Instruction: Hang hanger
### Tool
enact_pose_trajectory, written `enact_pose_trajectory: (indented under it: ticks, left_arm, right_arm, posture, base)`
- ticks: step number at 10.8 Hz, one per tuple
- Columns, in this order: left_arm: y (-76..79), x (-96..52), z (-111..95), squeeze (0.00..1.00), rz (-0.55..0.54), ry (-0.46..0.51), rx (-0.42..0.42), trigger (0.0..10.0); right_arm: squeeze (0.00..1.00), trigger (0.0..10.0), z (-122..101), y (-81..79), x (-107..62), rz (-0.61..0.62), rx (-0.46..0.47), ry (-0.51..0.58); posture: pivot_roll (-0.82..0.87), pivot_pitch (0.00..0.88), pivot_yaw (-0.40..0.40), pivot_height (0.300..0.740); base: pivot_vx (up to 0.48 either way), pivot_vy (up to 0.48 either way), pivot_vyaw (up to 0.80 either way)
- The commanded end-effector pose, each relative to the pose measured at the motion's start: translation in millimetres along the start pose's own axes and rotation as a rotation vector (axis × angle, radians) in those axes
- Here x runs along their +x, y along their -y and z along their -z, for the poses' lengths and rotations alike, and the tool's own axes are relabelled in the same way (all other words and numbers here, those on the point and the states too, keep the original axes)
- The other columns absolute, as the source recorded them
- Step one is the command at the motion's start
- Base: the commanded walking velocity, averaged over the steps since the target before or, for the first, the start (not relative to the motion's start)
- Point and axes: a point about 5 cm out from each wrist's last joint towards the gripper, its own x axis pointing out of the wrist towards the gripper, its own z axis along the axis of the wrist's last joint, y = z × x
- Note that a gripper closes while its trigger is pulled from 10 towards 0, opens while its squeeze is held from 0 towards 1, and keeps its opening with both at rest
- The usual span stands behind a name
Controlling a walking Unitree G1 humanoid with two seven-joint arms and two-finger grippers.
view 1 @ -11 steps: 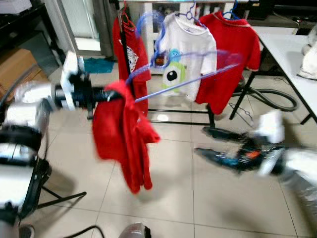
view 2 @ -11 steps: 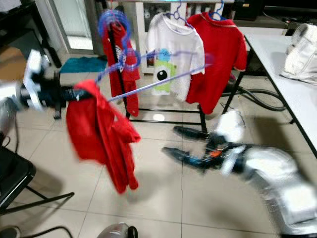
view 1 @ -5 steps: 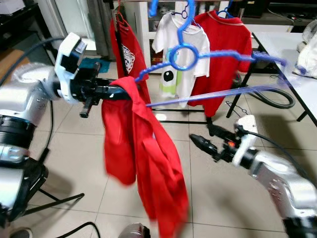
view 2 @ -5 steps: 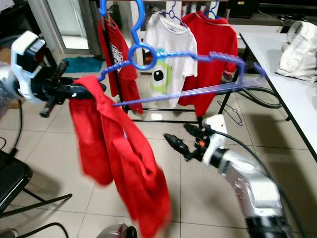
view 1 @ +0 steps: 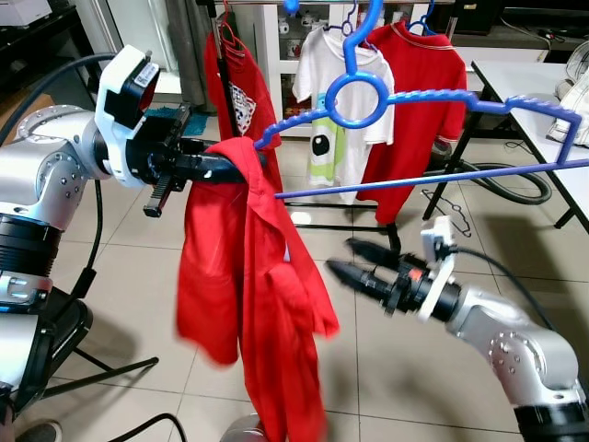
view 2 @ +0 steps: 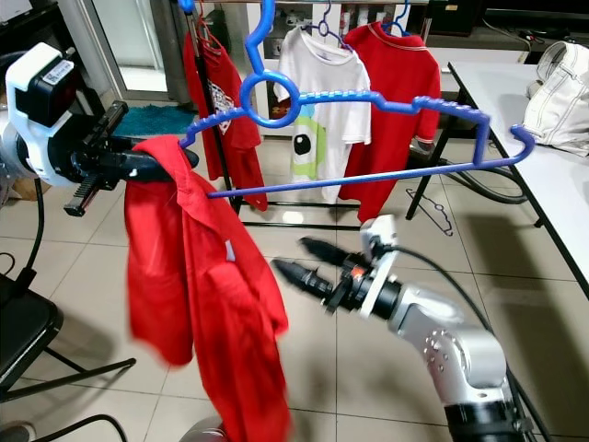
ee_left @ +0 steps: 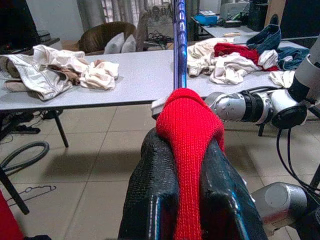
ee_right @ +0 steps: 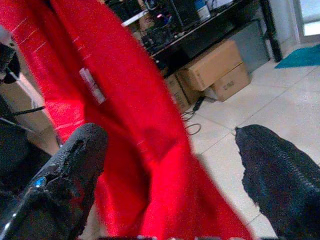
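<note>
The left gripper, at centre-left of the left eye view, is pinched on the shoulder of a red shirt and on the left end of a blue hanger; the left wrist view shows red knit squeezed between its two fingers with the blue bar running straight on past them. The hanger is held up in the air across the upper middle of the frame, its hook rising toward the top edge in front of the rack, not yet hung on it as far as can be seen. The shirt drapes from one end only, down to the lower centre. The hanger looks light, thin plastic, stiff but springy; held at one tip, it will likely tilt and swing with the soft, limp cloth dragging that side down. A surer hold would be near the ring under the hook, or the far arm for balance. The right gripper, right of centre and just beside the hanging cloth, is spread wide and holds nothing. Cardboard boxes in the right wrist view are closed; contents unknown.
</note>
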Motion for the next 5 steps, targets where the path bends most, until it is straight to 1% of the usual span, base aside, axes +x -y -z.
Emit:
enact_pose_trajectory:
  ticks: [1, 2, 3, 4, 5]
  left_arm:
    - [1.1, -0.5, -11.1, 0.0, -0.001, 0.008, 0.051, 0.0]
    - [1.4, 1.3, -14.2, 0.0, -0.001, 0.024, 0.056, 0.0]
    - [2.6, 3.5, -17.4, 0.0, 0.009, 0.033, 0.058, 0.0]
    - [2.8, 4.1, -18.1, 0.0, 0.011, 0.034, 0.06, 0.0]
    - [2.7, 4.0, -18.1, 0.0, 0.01, 0.033, 0.06, 0.0]
  right_arm:
    - [1.0, 10.0, 1.5, -2.7, 1.8, -0.023, 0.005, -0.021]
    - [1.0, 10.0, 8.3, 1.8, 5.6, 0.022, 0.004, -0.066]
    - [1.0, 10.0, 16.3, 14.8, 13.9, 0.144, 0.024, -0.1]
    - [1.0, 10.0, 19.6, 21.8, 19.3, 0.202, 0.039, -0.106]
    - [1.0, 10.0, 21.0, 22.8, 24.8, 0.208, 0.05, -0.108]
  posture:
    - [0.08, 0.0, 0.078, 0.74]
    - [0.08, 0.0, 0.076, 0.74]
    - [0.08, 0.0, 0.075, 0.74]
    - [0.09, 0.0, 0.073, 0.74]
    - [0.09, 0.0, 0.073, 0.74]
  base:
    - [0.0, 0.0, 0.0]
    - [0.0, 0.0, 0.0]
    - [0.0, 0.0, 0.0]
    - [0.0, 0.0, 0.0]
    - [0.0, 0.0, 0.0]
